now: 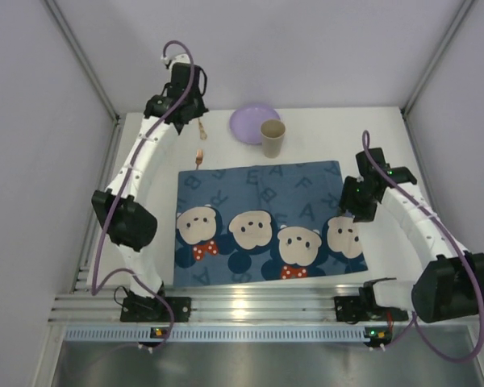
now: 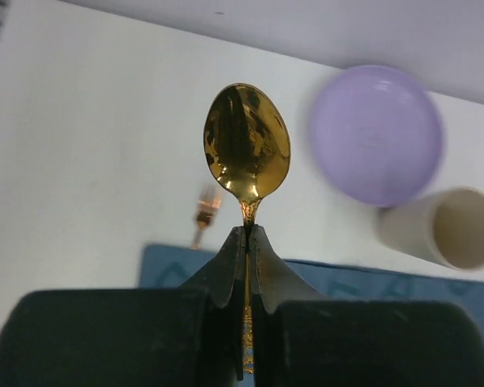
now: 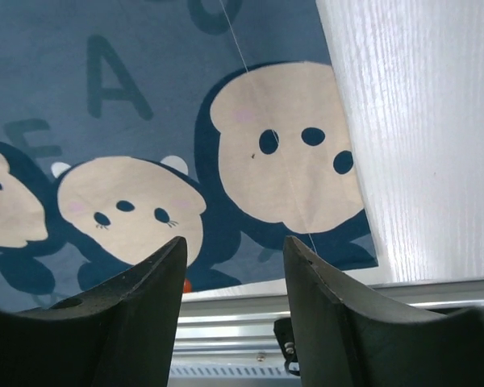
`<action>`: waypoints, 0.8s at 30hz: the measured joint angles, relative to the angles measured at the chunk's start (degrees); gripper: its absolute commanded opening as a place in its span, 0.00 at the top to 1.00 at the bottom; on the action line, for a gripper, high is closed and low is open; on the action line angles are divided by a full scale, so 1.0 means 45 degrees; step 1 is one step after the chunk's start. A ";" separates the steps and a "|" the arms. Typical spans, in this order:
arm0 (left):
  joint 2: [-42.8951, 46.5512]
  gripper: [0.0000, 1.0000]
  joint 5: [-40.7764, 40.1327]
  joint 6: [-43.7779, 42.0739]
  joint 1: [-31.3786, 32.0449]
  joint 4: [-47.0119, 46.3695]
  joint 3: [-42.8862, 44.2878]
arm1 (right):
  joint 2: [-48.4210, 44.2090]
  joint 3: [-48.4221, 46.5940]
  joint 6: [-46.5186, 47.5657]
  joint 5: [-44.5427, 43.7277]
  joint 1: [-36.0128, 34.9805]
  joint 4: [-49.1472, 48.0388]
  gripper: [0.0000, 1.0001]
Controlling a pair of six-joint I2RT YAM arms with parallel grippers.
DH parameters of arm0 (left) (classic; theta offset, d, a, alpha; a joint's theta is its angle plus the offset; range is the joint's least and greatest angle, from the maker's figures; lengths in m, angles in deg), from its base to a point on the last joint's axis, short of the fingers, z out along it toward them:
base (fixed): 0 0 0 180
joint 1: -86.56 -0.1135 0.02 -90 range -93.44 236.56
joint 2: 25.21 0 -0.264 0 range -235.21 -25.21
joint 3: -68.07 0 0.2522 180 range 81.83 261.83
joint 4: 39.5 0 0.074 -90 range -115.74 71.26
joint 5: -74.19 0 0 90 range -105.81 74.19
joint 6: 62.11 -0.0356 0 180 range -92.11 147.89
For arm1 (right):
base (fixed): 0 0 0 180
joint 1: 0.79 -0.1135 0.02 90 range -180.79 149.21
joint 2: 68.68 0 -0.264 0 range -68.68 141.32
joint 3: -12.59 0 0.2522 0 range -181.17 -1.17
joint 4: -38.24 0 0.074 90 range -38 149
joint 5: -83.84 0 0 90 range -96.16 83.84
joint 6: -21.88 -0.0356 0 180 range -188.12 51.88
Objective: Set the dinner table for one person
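Now the left pincer (image 2: 248, 234) pinches a gold spoon (image 2: 247, 143) by its handle over the white tabletop (image 2: 81, 137), which carries the blue mat (image 1: 266, 189), purple plate (image 2: 377, 133) and cup (image 2: 444, 230). The right pincer (image 3: 235, 246) hangs spread above the mat's right edge.

The mat (image 1: 266, 218) lies on the near middle of the desk (image 1: 323, 141). Behind its far edge, about midway along, sits the plate (image 1: 248, 122), and the cup (image 1: 273, 139) stands just right of and in front of it, between plate and mat. The fork (image 1: 199, 153) lies on the desk just behind the mat's far left corner, left of the plate. Above it the spoon (image 2: 247, 145) sits clamped in the left tool (image 2: 248, 242), bowl pointing away. The right tool (image 3: 235, 246) hangs over the mat's right edge.
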 measured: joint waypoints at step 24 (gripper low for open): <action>-0.5440 0.57 0.2730 0.9996 1.0370 -0.0806 -0.0593 | -0.4289 -0.3167 -0.1239 -0.1588 0.0223 0.4041 0.38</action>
